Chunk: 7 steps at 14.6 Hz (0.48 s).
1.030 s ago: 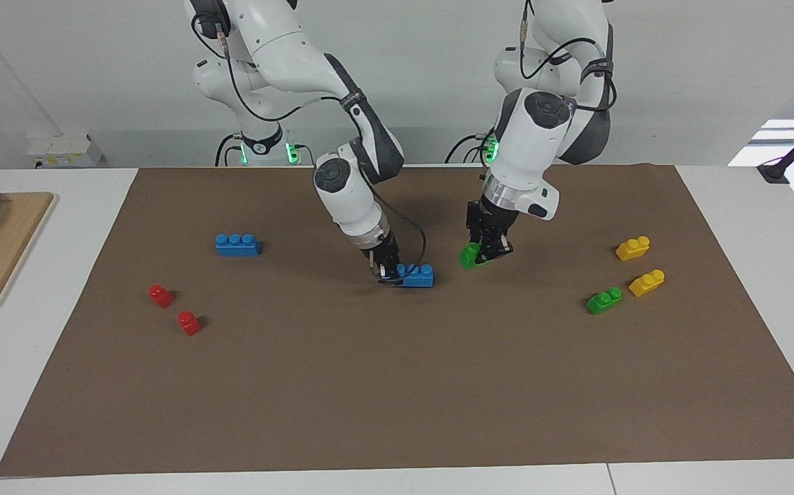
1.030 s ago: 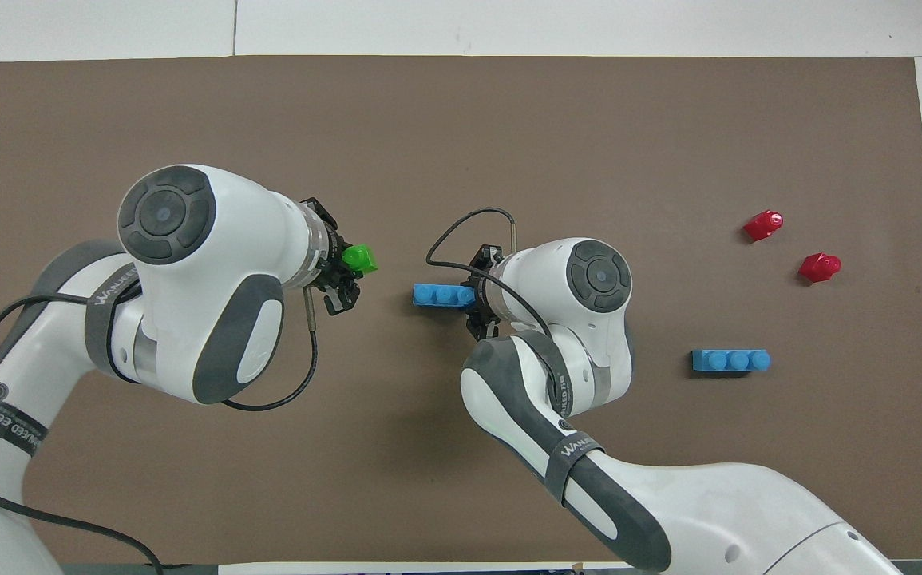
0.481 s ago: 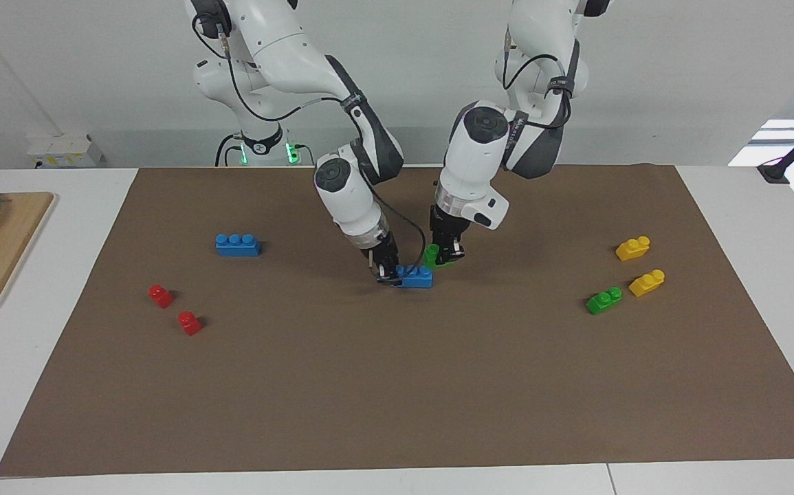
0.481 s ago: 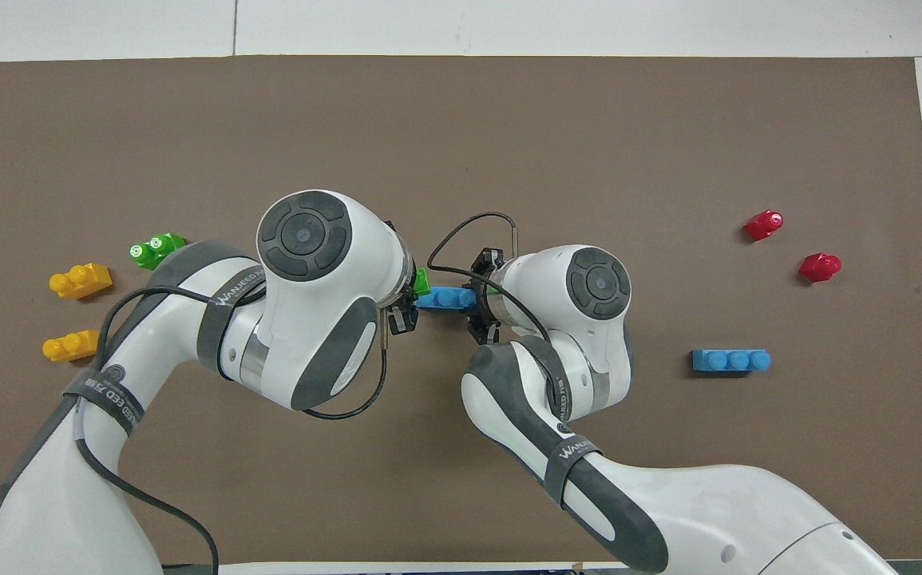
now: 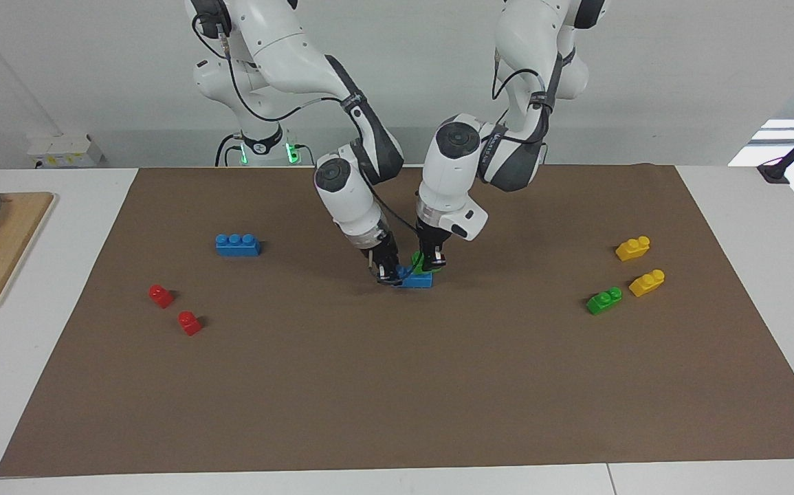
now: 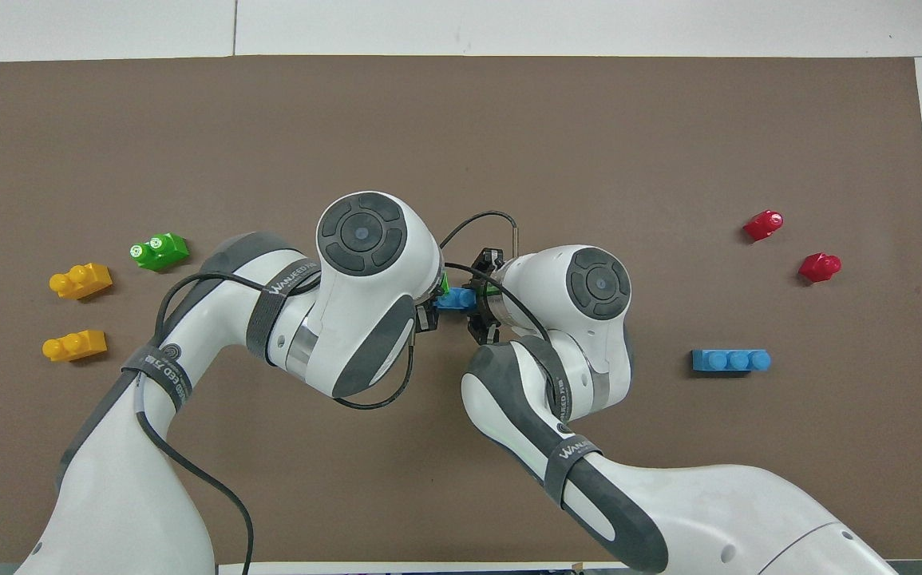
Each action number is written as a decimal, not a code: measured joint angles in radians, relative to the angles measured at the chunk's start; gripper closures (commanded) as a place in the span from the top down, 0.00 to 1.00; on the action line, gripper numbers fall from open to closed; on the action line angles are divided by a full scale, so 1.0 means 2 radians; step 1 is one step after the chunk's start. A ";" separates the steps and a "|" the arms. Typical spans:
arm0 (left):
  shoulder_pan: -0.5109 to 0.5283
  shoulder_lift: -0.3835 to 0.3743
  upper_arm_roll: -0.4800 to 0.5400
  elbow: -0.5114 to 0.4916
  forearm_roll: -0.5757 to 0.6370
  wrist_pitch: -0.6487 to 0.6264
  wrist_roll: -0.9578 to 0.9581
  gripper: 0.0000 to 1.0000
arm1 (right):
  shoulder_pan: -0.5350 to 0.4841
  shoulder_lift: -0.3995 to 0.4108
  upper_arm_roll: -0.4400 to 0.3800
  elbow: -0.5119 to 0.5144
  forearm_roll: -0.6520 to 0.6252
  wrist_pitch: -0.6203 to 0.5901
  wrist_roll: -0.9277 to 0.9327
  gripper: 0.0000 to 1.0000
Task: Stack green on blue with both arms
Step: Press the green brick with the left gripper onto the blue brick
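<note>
Left tool pinches a green brick and holds it above the end of a blue brick that points toward the left arm's end of the bench. Right tool is clamped on the other end of that same blue brick, which lies on the brown mat at the middle of the bench. In the overhead view only a short piece of the blue brick shows between the two wrists, with a sliver of green beside it.

Taking the held blue brick as the landmark: a second blue brick and two red bricks lie toward the right arm's end from it. A second green brick and two yellow bricks lie toward the left arm's end.
</note>
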State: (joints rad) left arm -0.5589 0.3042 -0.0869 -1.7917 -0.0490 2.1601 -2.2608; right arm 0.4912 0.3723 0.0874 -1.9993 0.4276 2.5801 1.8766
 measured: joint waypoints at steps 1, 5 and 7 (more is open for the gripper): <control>0.000 0.003 0.000 0.003 0.000 0.000 0.000 0.00 | 0.000 0.000 0.000 0.000 0.000 0.000 0.000 0.00; -0.009 0.007 -0.001 0.004 0.000 0.001 0.000 0.00 | 0.000 0.000 0.000 0.000 0.000 0.000 0.000 0.00; -0.013 0.009 -0.001 0.003 0.000 0.002 0.000 0.00 | 0.000 0.000 0.000 0.000 0.000 0.000 0.000 0.00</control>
State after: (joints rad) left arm -0.5847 0.3217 -0.0891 -1.7861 -0.0490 2.1643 -2.2603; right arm 0.4913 0.3722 0.0873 -1.9995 0.4276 2.5805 1.8766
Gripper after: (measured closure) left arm 0.656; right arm 0.656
